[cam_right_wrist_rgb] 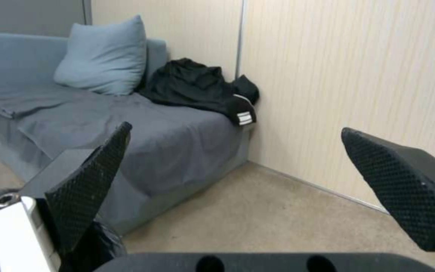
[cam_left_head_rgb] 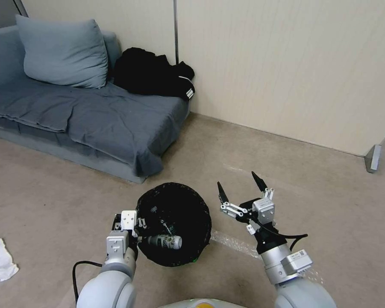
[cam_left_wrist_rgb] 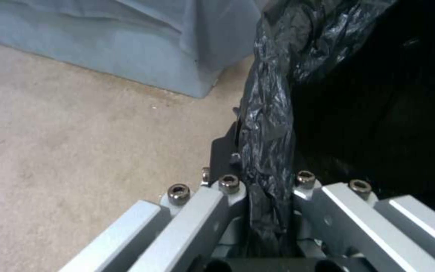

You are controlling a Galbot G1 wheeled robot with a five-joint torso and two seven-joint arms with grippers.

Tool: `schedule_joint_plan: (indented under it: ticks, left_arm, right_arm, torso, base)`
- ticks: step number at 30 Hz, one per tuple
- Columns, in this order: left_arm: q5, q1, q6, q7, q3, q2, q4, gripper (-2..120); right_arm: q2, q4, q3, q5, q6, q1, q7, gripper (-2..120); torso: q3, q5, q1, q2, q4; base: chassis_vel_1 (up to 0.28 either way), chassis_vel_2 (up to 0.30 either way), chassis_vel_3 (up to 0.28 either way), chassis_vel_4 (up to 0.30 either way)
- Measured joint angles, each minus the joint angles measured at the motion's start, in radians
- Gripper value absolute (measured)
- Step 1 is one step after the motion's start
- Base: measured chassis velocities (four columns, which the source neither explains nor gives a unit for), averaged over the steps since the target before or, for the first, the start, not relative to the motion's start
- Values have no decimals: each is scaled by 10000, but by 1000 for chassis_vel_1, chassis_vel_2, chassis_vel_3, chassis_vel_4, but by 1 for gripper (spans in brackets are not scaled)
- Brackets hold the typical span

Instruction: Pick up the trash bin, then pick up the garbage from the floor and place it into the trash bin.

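The left gripper [cam_left_head_rgb: 137, 233] is seen clamped on the near-left rim of the trash bin [cam_left_head_rgb: 174, 223]. In the left wrist view the black bag liner [cam_left_wrist_rgb: 268, 124] is shown pinched between the closed metal links, a detail hidden by the wrist housing in the head view. Just beyond that gripper, inside the bin, a small plastic bottle [cam_left_head_rgb: 164, 241] is found lying on its side, its long axis running across the bin with the dark cap end toward the gripper. Other small scraps can be made out deeper in the dark liner, but cannot be identified.

The right gripper [cam_left_head_rgb: 240, 186] is held just to the right of the bin, fingers spread wide apart and empty, tips pointing away from the robot. From its wrist camera the two textured black fingers [cam_right_wrist_rgb: 89, 189] are seen framing the sofa [cam_right_wrist_rgb: 102, 128] and wall.

Under the right arm, a clear scrap [cam_left_head_rgb: 233, 242] is seen flat on the carpet. Well to the left of the left gripper, a crumpled white tissue [cam_left_head_rgb: 0, 259] lies on the floor.
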Motion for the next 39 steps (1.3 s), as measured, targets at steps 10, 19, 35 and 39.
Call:
schedule_joint_plan:
  ticks: [10, 19, 35, 39]
  left_arm:
    - [-67, 0, 61, -52, -36, -27, -88, 1]
    - [-98, 0, 106, -56, -57, -12, -101, 1]
    - [-120, 132, 229, -111, 20, -76, -172, 1]
    - [-94, 192, 230, -109, 24, -77, -183, 1]
  right_arm:
    - [62, -220, 277, 82, 166, -30, 0, 100]
    - [35, -246, 412, 192, 168, 93, -35, 100]
    - [59, -318, 375, 253, 228, 310, -11, 100]
    - [111, -317, 320, 244, 334, 349, 75, 100]
  torso:
    - [0, 0, 0, 0, 0]
    - [0, 0, 0, 0, 1]
    - [0, 0, 0, -1, 1]
    - [0, -1, 0, -1, 1]
  base:
    - [31, 37, 40, 35]
    - [88, 102, 98, 95]
    - [119, 119, 124, 120]
    - [132, 131, 119, 142]
